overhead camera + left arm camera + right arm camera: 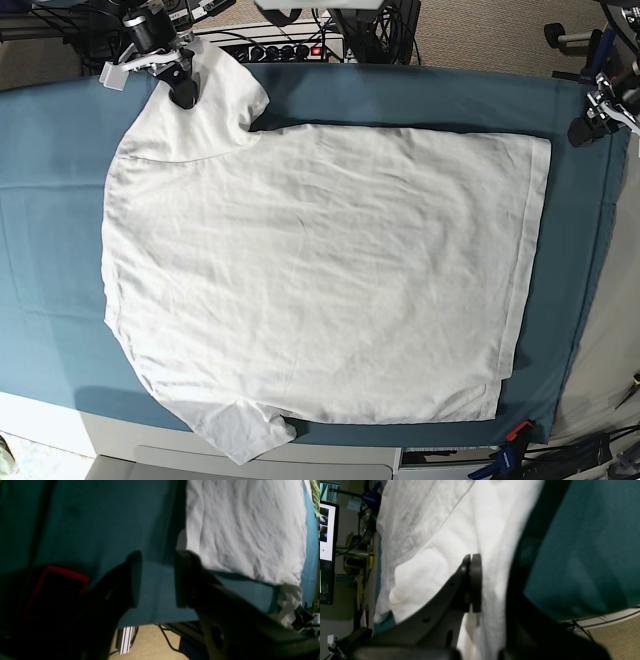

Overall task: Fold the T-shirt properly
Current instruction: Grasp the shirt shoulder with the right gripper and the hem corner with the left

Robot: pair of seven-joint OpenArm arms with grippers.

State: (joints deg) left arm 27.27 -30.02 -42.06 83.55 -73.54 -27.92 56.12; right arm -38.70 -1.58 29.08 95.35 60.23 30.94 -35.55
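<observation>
No legible text, label, brand, number or sign is recorded in any view. A monitor (326,552), at 9 o'clock in the right wrist view, is lit, but its contents are too blurred to be read.

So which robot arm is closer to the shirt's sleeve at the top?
The right one. Its tool is shut on that sleeve of the shirt. The left tool is open, off past the hem at the other end, not touching it.
</observation>
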